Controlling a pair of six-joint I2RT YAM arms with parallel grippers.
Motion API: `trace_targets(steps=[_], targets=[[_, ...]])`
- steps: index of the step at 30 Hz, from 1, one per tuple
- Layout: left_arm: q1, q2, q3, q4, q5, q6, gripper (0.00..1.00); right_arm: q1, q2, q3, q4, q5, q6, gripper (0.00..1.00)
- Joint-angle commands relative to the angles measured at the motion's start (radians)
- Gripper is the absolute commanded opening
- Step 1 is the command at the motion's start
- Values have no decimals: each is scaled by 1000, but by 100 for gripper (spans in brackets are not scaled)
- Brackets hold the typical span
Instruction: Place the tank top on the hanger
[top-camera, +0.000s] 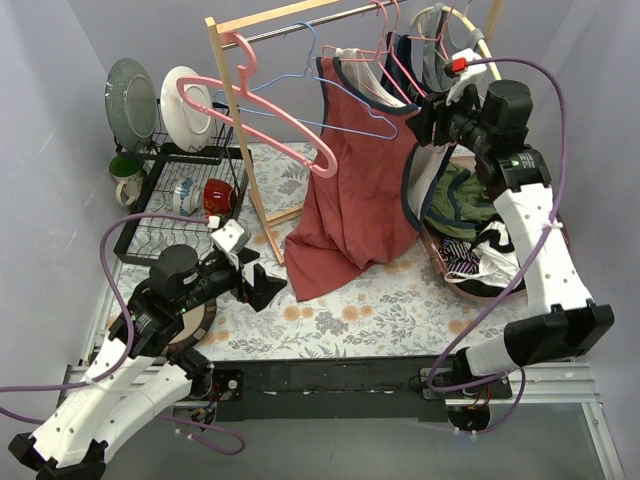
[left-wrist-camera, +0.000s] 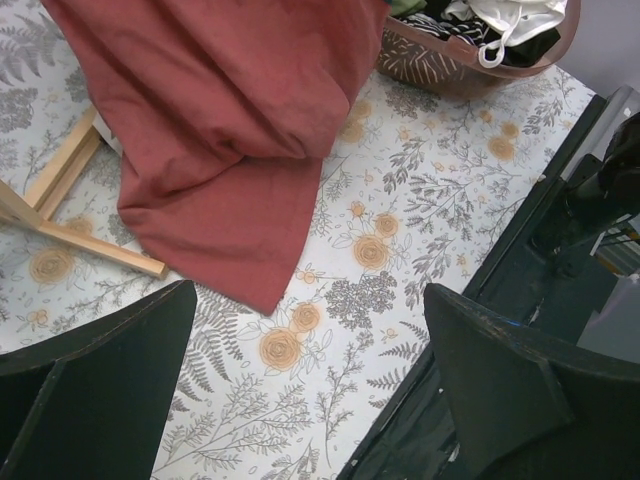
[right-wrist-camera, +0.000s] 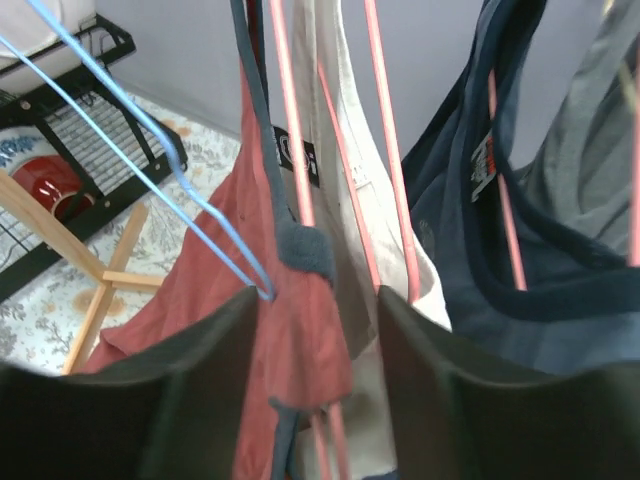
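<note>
The rust-red tank top (top-camera: 350, 190) hangs from the rail, its hem draped down to the table; the hem also shows in the left wrist view (left-wrist-camera: 220, 130). The thin pink wire hanger (top-camera: 383, 55) hangs at its neck; in the right wrist view its wires (right-wrist-camera: 292, 150) run down along the navy-trimmed strap (right-wrist-camera: 300, 340). My right gripper (top-camera: 421, 120) is up at the top's right shoulder, and in its own view (right-wrist-camera: 315, 390) it is open with the red strap and pink wire between the jaws. My left gripper (top-camera: 256, 282) is open and empty well above the table, near the hem (left-wrist-camera: 310, 400).
A thick pink plastic hanger (top-camera: 265, 105) and a blue wire hanger (top-camera: 335, 112) hang left of the top. A navy top and a grey top hang right of it. A clothes basket (top-camera: 470, 245) sits at the right, a dish rack (top-camera: 180, 205) at the left, and the wooden rack foot (left-wrist-camera: 75, 170) rests on the table.
</note>
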Motion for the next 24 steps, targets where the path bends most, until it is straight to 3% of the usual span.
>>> trace_targets(steps=[1, 3, 8, 14, 19, 24], targets=[[0, 42, 51, 8, 11, -66, 98, -7, -133, -4, 24, -22, -70, 66], [0, 51, 77, 10, 5, -81, 98, -10, -187, -14, 4, -22, -92, 75], [0, 68, 165, -16, -75, -111, 98, -33, -308, -60, -72, -2, -162, 85], [0, 111, 355, -85, -346, -137, 98, -85, -459, -148, -147, 119, -159, 96], [0, 103, 451, -73, -506, -132, 98, -168, -566, -172, -178, 225, -116, 99], [0, 85, 487, -93, -521, -126, 98, -246, -635, -200, -181, 305, -49, 98]])
